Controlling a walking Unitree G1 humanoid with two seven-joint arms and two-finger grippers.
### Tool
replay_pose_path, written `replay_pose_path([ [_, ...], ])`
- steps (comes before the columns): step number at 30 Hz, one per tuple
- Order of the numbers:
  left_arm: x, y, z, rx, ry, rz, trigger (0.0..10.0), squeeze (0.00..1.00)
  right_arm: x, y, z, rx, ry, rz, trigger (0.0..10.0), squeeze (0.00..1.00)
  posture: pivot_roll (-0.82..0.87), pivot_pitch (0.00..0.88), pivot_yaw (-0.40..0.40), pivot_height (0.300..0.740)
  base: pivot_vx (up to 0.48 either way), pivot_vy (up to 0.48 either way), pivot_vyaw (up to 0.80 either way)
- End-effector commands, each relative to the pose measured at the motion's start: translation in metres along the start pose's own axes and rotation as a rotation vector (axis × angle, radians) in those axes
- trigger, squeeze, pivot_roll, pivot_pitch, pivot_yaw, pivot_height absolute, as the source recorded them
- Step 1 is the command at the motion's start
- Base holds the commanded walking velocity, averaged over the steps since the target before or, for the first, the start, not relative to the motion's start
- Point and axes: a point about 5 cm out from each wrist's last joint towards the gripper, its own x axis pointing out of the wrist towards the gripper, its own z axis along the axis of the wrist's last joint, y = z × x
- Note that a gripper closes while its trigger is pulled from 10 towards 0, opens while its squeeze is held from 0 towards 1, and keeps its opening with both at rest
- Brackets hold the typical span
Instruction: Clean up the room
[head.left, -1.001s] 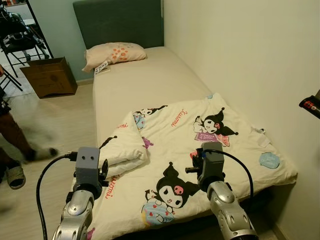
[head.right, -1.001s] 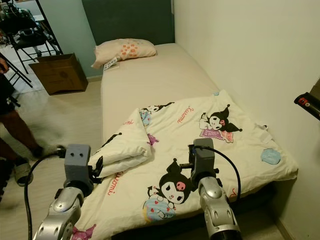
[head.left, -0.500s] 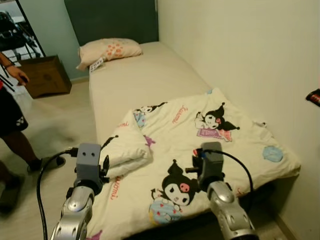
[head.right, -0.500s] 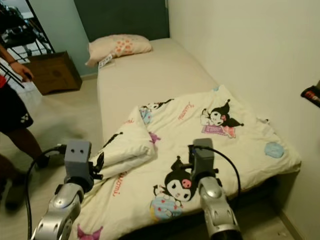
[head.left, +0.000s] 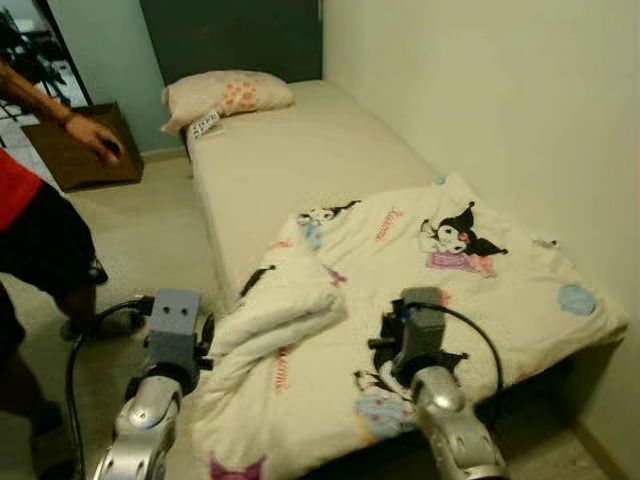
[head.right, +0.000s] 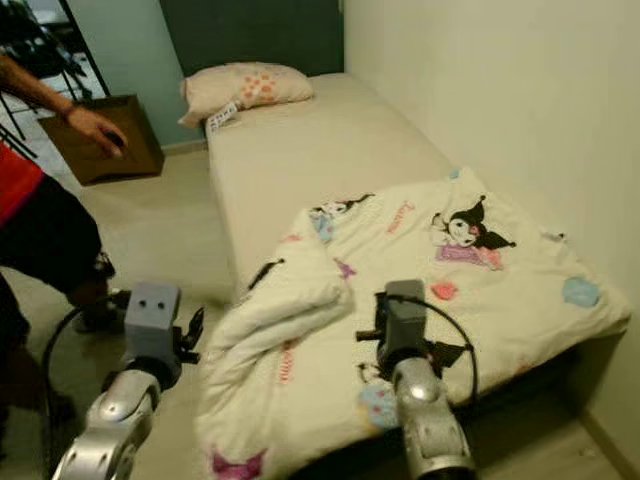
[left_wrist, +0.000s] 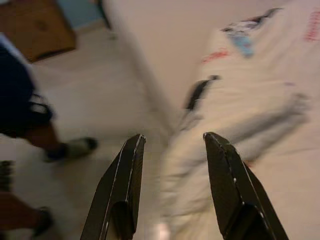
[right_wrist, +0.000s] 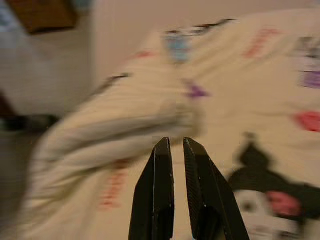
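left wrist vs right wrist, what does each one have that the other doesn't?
Left wrist only: the left gripper with fingers spread apart, bare floor, a person's leg and shoe, the brown box and bare mattress.
Right wrist only: the right gripper with fingers nearly together, and the black cartoon print close up.
Both: the cream blanket with its folded-over edge, blurred in each.

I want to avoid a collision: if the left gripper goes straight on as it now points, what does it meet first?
Probably the blanket's edge hanging at the bedside; the left gripper, fingers open, points at it. Depth is unclear in the blur.
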Motion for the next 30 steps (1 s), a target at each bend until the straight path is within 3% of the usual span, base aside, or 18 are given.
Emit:
replay_pose_path([
  [1, -0.0019, 0.0009, -0.0041, 0.016, 0.023, -0.005, 10.0, 0.0, -0.0009, -0.0038, -0.0029, 0.001, 0.011, -0.013, 10.0, 0.0, -0.04, 0.069, 0.057, 0.74, 0.0, 0.48, 0.0],
  [18, -0.0011, 0.0061, -0.0013, 0.015, 0.023, 0.005, 10.0, 0.0, 0.0009, -0.0033, -0.0023, 0.007, 0.012, -0.015, 10.0, 0.0, -0.03, 0.074, 0.058, 0.74, 0.0, 0.48, 0.0],
  [22, -0.0018, 0.006, -0.001, -0.006, 0.035, -0.01, 10.0, 0.0, 0.0014, -0.0012, -0.0024, 0.01, 0.01, -0.012, 10.0, 0.0, -0.03, 0.069, 0.06, 0.74, 0.0, -0.067, 0.0],
  [30, -0.0021, 0.0041, -0.0012, 0.025, 0.048, -0.007, 10.0, 0.0, 0.0035, -0.002, -0.0013, 0.012, 0.008, -0.01, 10.0, 0.0, -0.02, 0.066, 0.054, 0.74, 0.0, -0.48, 0.0],
])
